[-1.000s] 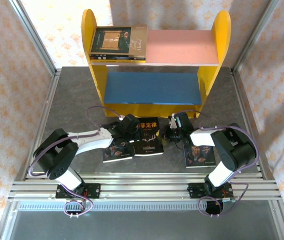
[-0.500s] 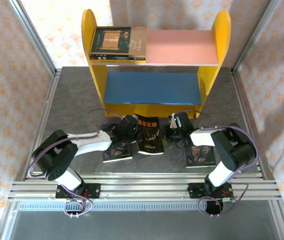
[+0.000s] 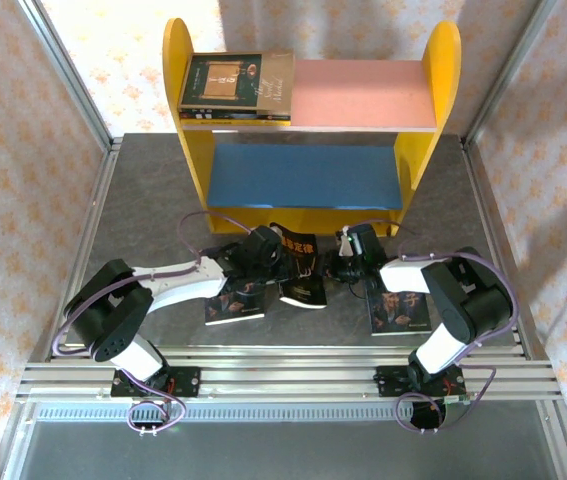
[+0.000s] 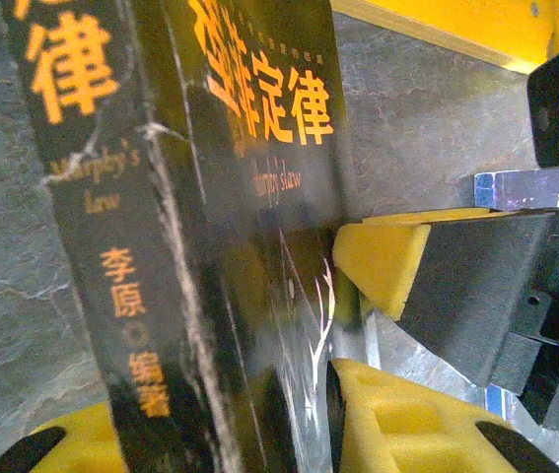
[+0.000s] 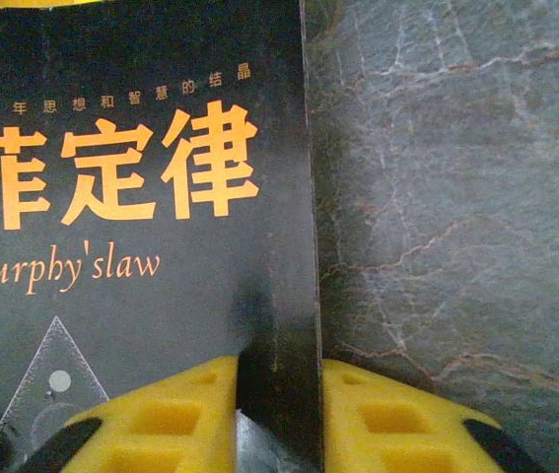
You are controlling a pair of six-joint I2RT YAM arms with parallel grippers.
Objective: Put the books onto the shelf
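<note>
The black antlers book [image 3: 301, 266], with orange title lettering, is tilted up off the table between both arms. My left gripper [image 3: 268, 250] is shut on its spine side; the spine [image 4: 151, 296] runs between my pads [image 4: 397, 424]. My right gripper [image 3: 348, 258] is part open around the book's opposite edge [image 5: 279, 325], and its yellow fingertip [image 4: 383, 261] shows in the left wrist view. Two dark books lie flat on the table, one [image 3: 233, 303] under the left arm and one [image 3: 399, 311] under the right arm. The shelf [image 3: 443, 70] holds stacked books [image 3: 235, 85] at the left of its pink board [image 3: 363, 92].
The blue lower board [image 3: 303, 176] is bare. The shelf's yellow base [image 3: 303, 216] stands just behind the held book. Metal frame posts [image 3: 68, 70] and rails [image 3: 283, 375] edge the grey stone-patterned table [image 3: 143, 200].
The black book has gone from lying flat to tilted, its left spine side raised by my left gripper and shifted right. The right gripper has stayed on its edge.
</note>
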